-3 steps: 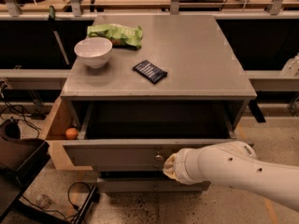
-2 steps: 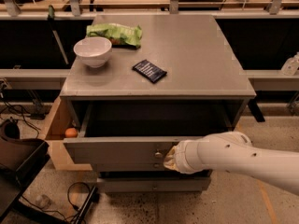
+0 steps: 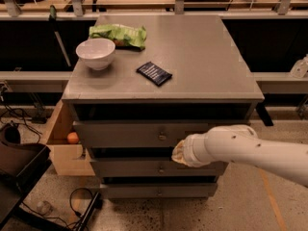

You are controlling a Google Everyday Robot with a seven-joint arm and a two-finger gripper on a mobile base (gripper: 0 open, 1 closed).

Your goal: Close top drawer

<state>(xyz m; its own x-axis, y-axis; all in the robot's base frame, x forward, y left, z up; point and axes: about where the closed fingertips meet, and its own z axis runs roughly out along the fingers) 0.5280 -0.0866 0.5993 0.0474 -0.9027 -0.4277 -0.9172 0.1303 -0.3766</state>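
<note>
The top drawer (image 3: 130, 134) sits mid-frame under the cabinet top (image 3: 202, 57), with a dark gap showing above its front. The gripper (image 3: 177, 153), on the white arm (image 3: 240, 148), is at the drawer's lower edge, just right of the knob (image 3: 162, 136). I cannot tell whether it is open or closed. A bowl (image 3: 96, 53) stands upper left.

The gripper (image 3: 179, 153), just below and right of the knob (image 3: 162, 136) on the top drawer (image 3: 120, 134), is masked by the wrist of the white arm (image 3: 250, 150), which runs off the right edge. Above the top drawer's front, its inside is lost in shadow. Left of it, a small orange object (image 3: 72, 137) is too small to identify.
</note>
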